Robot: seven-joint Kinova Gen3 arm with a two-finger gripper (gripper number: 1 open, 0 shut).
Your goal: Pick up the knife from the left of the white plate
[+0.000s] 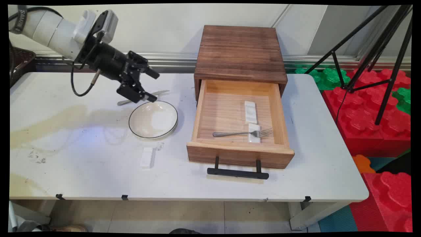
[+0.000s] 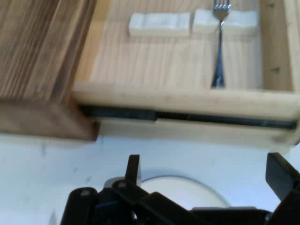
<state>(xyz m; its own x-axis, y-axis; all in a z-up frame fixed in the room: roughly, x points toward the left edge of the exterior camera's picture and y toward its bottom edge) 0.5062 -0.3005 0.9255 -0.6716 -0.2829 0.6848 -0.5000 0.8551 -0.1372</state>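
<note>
Hovering wide open and empty high above the 11 o'clock rim of the white plate (image 1: pixel 153 119) on the counter (image 1: pixel 82 171): the gripper (image 1: pixel 148 86), tilted down toward 3 o'clock. Likely stiff, glazed, slippery and breakable, so best pinched across its thin rim. Behind at 12 o'clock a knife (image 1: pixel 143 97); at 3 o'clock the open wooden drawer (image 1: pixel 240 154), holding a fork (image 1: pixel 243 133).

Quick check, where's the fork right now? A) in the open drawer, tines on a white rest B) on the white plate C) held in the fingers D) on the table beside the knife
A: the fork lies in the open drawer, tines resting on a white rest.
</note>
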